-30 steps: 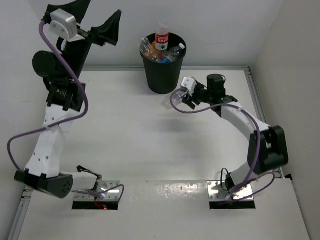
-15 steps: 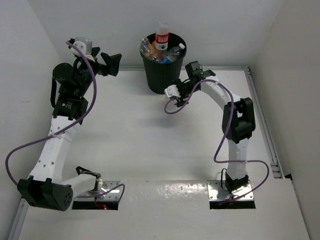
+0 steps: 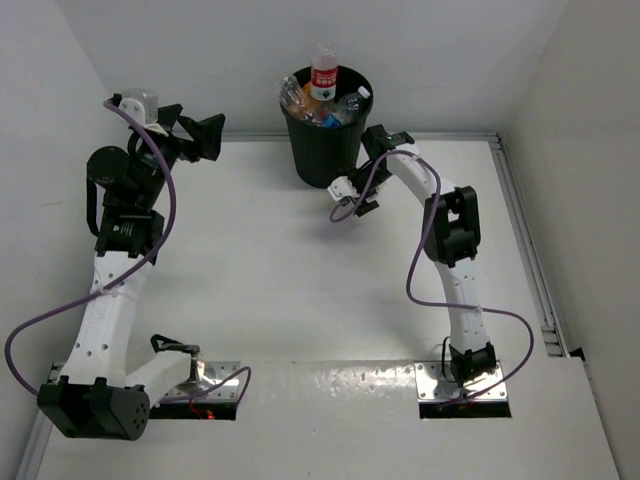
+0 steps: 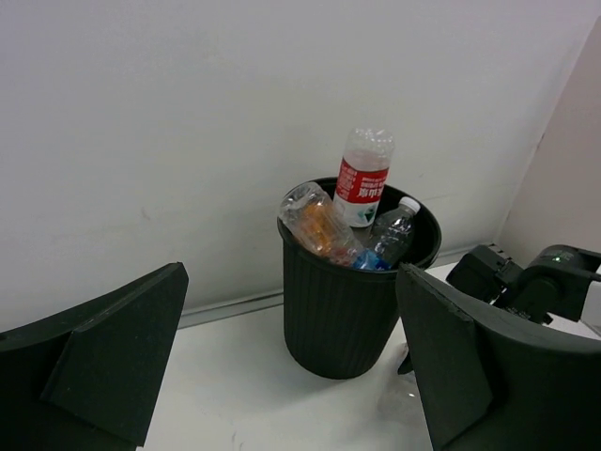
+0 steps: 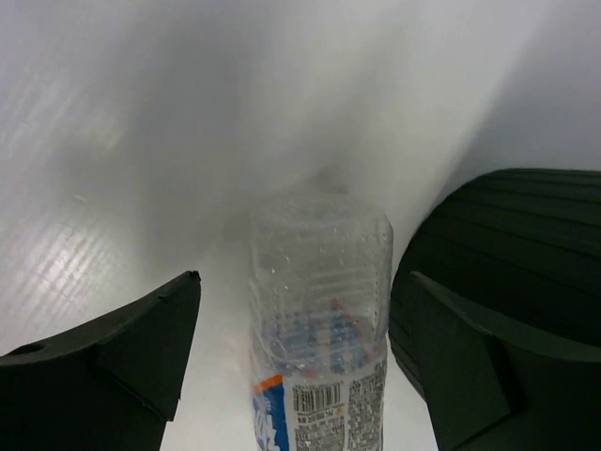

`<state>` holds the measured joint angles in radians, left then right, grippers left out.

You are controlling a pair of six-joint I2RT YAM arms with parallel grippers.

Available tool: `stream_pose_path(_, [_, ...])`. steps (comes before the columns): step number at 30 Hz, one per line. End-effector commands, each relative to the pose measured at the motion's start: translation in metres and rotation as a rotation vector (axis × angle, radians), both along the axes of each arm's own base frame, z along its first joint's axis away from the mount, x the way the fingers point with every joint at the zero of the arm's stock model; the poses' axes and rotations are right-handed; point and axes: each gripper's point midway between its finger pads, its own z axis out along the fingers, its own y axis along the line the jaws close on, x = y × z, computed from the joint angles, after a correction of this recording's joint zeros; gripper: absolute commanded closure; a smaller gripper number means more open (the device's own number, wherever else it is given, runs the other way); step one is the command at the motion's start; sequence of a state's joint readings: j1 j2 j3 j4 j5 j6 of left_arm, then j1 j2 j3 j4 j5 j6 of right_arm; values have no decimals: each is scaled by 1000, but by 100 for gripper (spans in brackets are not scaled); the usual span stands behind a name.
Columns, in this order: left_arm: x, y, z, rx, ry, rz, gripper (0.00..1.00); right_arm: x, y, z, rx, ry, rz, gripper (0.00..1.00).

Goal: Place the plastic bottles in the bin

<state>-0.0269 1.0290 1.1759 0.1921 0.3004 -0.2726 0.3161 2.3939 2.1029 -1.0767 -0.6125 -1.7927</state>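
Through the right wrist camera I saw the right jaws standing wide apart with a clear bottle (image 5: 319, 319) in the gap between them. Counter (image 5: 113, 169) showed on either side of the bottle, so the jaws were clamped on nothing. The bottle had a blue and white label with a barcode at the end nearest the jaws. Its near end was cut off by the frame edge and its far end was blurred, so I could not tell where its cap was or whether it lay flat. Just beyond the jaw at the right of that view rose the ribbed black wall of the bin (image 5: 507, 235), close beside the bottle; I could not tell whether the two touched.

From overhead, the right arm (image 3: 445, 220) reached down to the foot of the bin, and I could not pick the bottle out beneath its wrist.

The left jaws were also apart, with nothing between them. Ahead of them and well apart stood the bin, piled above its rim. A red-labelled bottle (image 4: 362, 183) stood upright and highest, an orange bottle (image 4: 319, 225) leaned at the rim beside it, and a white-capped bottle (image 4: 387, 235) lay on its other side. Whatever lay beneath them was hidden. At the bin's foot, near the jaw at the right of that view, was a faint glassy shape I could not make out.
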Motion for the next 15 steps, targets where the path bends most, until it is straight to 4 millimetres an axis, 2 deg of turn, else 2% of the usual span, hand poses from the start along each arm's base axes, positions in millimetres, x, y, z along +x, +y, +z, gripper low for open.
stream_pose_path(1, [-2, 3, 7, -17, -32, -14, 0, 13, -5, 9, 9, -42, 8, 13])
stream_pose_path(4, [3, 7, 0, -32, -7, -11, 0, 21, -1, 8, 20, -58, -21, 12])
stream_pose_path(5, [8, 9, -3, -28, -4, -11, 0, 21, 0, 2, 19, -49, -21, 12])
stream_pose_path(7, [10, 6, -7, -30, 11, -31, 0, 24, -1, 1, 9, -53, -25, 13])
stream_pose_path(9, [13, 9, -3, -37, 3, -25, 0, 22, -5, -8, -15, -39, -20, 14])
stream_pose_path(15, [21, 9, -9, -42, 27, -36, 0, 23, -7, -36, -59, -31, -28, 16])
